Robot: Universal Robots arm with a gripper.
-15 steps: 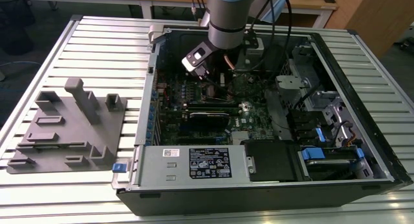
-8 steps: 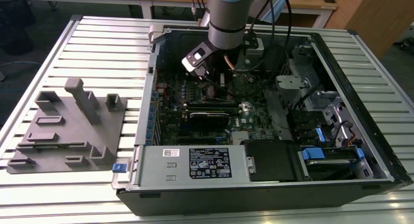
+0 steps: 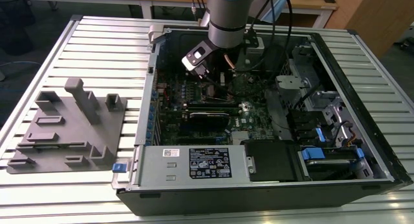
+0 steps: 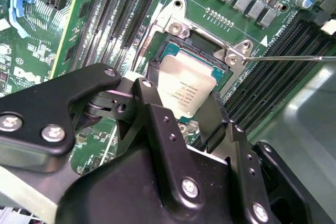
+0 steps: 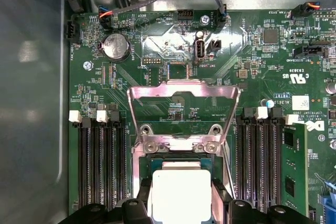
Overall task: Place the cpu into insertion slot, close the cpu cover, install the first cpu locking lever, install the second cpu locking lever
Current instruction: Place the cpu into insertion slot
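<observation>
My gripper [image 3: 205,74] reaches down into the open computer case over the green board. In both wrist views its two black fingers [image 4: 152,90] sit against opposite edges of the cpu [image 4: 186,90], shut on it. The silver-topped cpu [image 5: 178,195] hangs slightly tilted just over the insertion slot [image 4: 202,50], whose dark inside shows past the chip's far edge. The cpu cover [image 5: 184,94] stands swung open behind the slot [image 5: 178,162]. A thin locking lever [image 4: 294,57] sticks out sideways from the socket corner.
Long black memory slots [image 5: 102,156] flank the socket on both sides, one with a memory stick [image 5: 291,166]. A coin battery [image 5: 116,45] and cables lie beyond the cover. The case walls [image 3: 362,112] enclose the board. A grey fixture [image 3: 65,127] rests on the table at the exterior view's left.
</observation>
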